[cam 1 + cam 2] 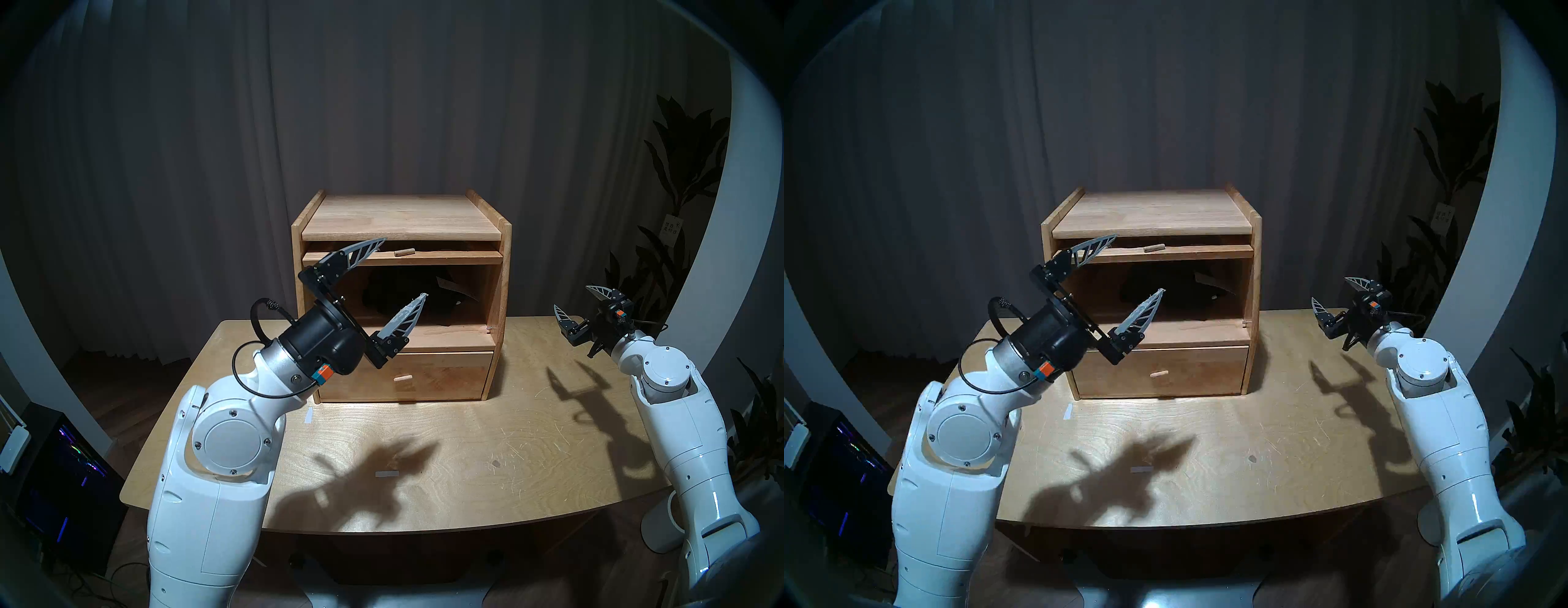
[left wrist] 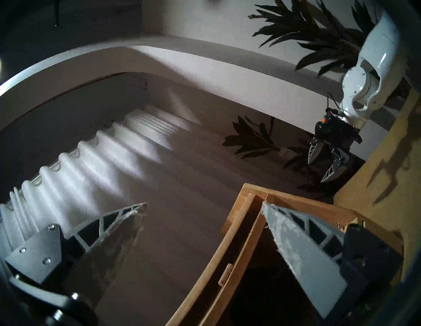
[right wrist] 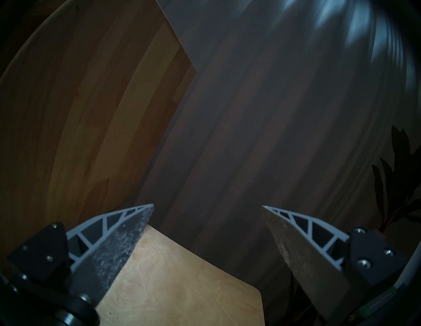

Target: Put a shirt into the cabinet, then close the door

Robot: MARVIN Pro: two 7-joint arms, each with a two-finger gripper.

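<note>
The wooden cabinet (image 1: 403, 216) stands at the back of the table. Its door (image 1: 445, 256) is swung up flat under the top, edge-on, with its peg knob (image 1: 403, 251) pointing forward. The black shirt (image 1: 390, 293) lies bundled inside the open compartment, with a small white tag (image 1: 457, 302). My left gripper (image 1: 404, 267) is open and empty in front of the opening, its upper finger by the door's edge and its lower finger in front of the shirt. My right gripper (image 1: 571, 296) is open and empty, to the right of the cabinet above the table.
The drawer (image 1: 445, 373) below the compartment is shut. The table (image 1: 466, 446) carries two small white tape marks. A grey curtain hangs behind it, leafy plants (image 1: 679, 178) stand at the right, and a lit computer tower (image 1: 63, 467) sits on the floor at the left.
</note>
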